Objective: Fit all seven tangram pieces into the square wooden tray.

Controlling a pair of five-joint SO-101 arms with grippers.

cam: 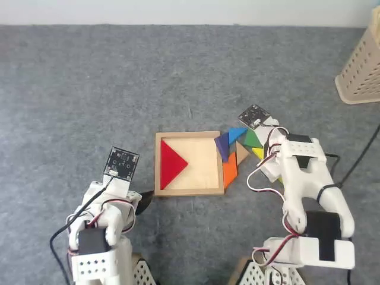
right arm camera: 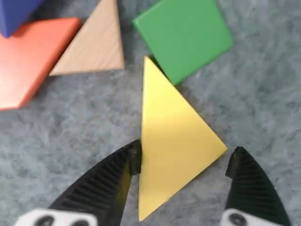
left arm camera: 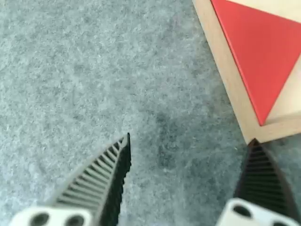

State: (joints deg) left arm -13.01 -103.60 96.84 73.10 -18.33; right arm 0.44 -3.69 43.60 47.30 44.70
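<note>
Right claw [right arm camera: 186, 157] spread wide, straddling yellow triangle [right arm camera: 171, 146], one finger touching its edge. Green square [right arm camera: 183, 35] just beside. Loose pieces at 3 o'clock of wooden tray [cam: 190, 192]. Best: centre first, pinch evenly, lift flat. Left claw [left arm camera: 190, 141] open at tray's 8 o'clock.

Square wooden tray [cam: 190, 192] lies flat, holding only the red triangle [cam: 171, 163] against one side wall. Just outside the opposite wall, six pieces crowd together: purple piece [cam: 221, 145], blue piece [cam: 236, 133], green square [cam: 252, 139], yellow triangle [cam: 258, 153], orange piece [cam: 230, 172], plain wood triangle [cam: 240, 153].
</note>
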